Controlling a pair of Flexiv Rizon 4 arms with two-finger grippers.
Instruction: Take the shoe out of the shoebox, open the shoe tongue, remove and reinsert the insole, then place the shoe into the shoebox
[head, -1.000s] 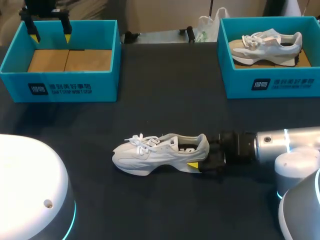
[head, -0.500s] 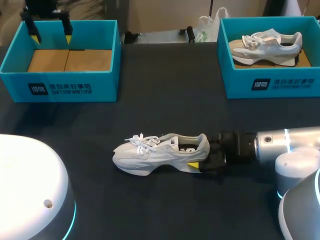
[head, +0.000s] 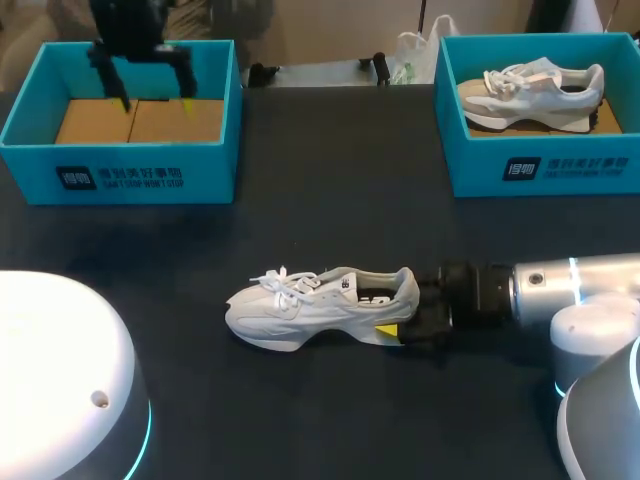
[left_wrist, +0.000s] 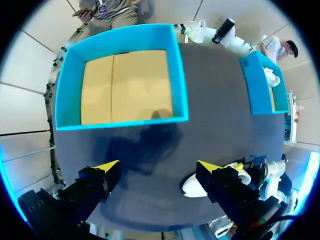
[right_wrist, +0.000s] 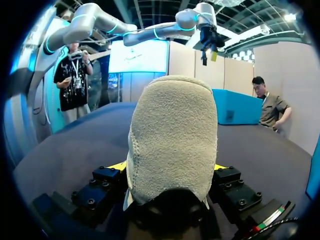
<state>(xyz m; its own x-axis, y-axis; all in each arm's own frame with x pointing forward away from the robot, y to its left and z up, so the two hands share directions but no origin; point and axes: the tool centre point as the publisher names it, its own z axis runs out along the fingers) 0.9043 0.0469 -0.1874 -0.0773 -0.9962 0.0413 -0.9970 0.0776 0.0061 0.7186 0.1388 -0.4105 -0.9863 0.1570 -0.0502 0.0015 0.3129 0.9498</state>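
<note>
Two fingers flank the shoe heel in right-wrist view; right hand grips it. Left hand wide, over table in front of far-left shoebox.

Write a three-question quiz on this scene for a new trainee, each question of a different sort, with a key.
1. True or false: the left shoebox holds a shoe.
2. Which part of the unboxed shoe sits between the fingers of the right gripper? A: the toe. B: the heel. C: the laces.
3. Fill in: the left gripper hangs over the table in front of the left shoebox with its fingers ___.
Key: 1 false; 2 B; 3 open.
</note>
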